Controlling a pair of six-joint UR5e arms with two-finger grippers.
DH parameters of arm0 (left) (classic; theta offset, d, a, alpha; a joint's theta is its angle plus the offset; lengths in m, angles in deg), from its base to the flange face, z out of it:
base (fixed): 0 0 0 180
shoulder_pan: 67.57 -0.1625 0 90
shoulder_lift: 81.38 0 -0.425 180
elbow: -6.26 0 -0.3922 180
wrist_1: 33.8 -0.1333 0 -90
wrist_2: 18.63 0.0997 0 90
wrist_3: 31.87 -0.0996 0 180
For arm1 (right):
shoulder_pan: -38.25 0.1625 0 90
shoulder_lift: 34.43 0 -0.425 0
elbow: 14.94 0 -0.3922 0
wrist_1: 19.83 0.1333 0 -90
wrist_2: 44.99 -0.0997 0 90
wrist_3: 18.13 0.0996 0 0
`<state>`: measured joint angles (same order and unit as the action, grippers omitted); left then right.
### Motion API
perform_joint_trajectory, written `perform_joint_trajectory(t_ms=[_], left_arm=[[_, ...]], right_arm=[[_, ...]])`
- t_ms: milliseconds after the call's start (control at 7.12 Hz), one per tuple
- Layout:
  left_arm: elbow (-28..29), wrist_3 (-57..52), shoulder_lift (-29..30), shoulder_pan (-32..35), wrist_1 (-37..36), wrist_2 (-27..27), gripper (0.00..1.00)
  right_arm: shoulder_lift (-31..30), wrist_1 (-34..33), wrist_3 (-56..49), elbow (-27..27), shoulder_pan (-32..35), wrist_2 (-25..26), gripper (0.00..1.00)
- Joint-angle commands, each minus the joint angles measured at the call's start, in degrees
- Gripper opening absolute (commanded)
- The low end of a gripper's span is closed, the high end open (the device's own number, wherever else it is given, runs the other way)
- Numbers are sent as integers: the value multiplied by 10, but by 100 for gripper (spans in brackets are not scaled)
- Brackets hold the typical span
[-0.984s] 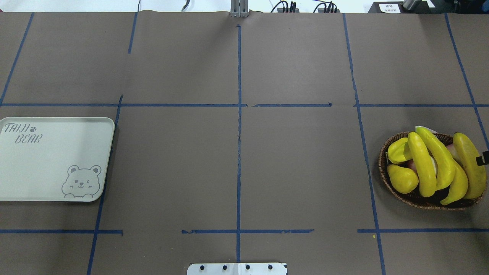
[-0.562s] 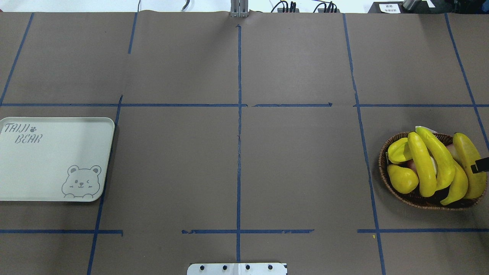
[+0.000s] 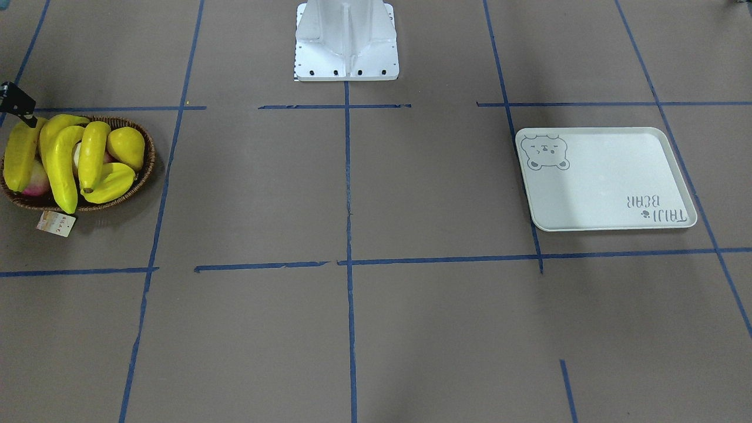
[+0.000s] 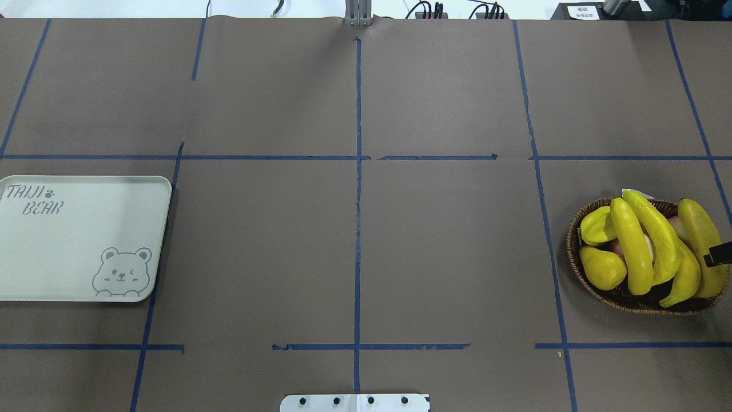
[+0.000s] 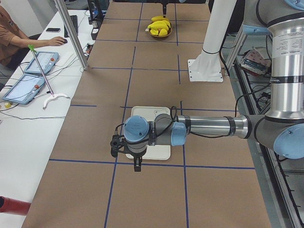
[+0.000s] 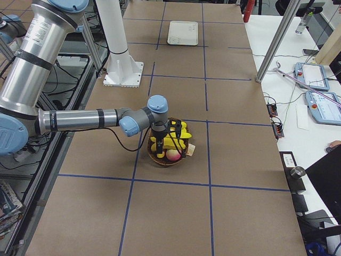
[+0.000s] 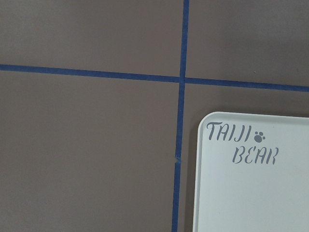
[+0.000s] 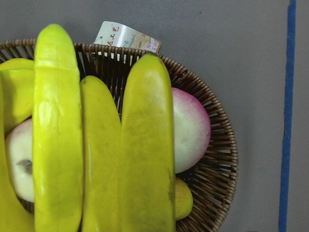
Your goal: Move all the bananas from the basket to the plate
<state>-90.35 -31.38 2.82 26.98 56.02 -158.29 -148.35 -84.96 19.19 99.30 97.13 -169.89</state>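
Several yellow bananas (image 4: 632, 246) lie heaped in the brown wicker basket (image 4: 572, 252) at the table's right. The right wrist view looks straight down on the bananas (image 8: 147, 145) and the basket (image 8: 217, 159). My right gripper (image 4: 719, 254) shows only as a black tip over the rightmost banana (image 4: 700, 234); I cannot tell whether it is open or shut. The pale plate (image 4: 74, 240) lies bare at the far left. My left gripper (image 5: 137, 166) hangs beside the plate (image 5: 149, 130), seen only in the exterior left view, so I cannot tell its state. The plate's lettered corner (image 7: 251, 193) fills the left wrist view's lower right.
A yellow pear-shaped fruit (image 4: 601, 268), a ridged yellow fruit (image 4: 597, 226) and a pink-white fruit (image 8: 190, 128) share the basket. Its paper tag (image 3: 56, 223) lies on the table. The robot's white base (image 3: 346, 41) stands mid-table. A person (image 5: 14, 38) sits at a side desk.
The right gripper's black tip at the overhead view's right edge has slid a little down the frame along the rightmost banana. Bananas, basket and plate have not moved.
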Motion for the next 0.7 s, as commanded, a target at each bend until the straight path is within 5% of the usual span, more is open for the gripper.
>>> perform_joint_trajectory(t_ms=[0,562], left_arm=[[0,0,0,0,0,0,100],[0,0,0,0,0,-10,100]], right_arm=[[0,0,-1,-3,-9,-3,96],[1,-1,-1,-7,-29,-3,82]])
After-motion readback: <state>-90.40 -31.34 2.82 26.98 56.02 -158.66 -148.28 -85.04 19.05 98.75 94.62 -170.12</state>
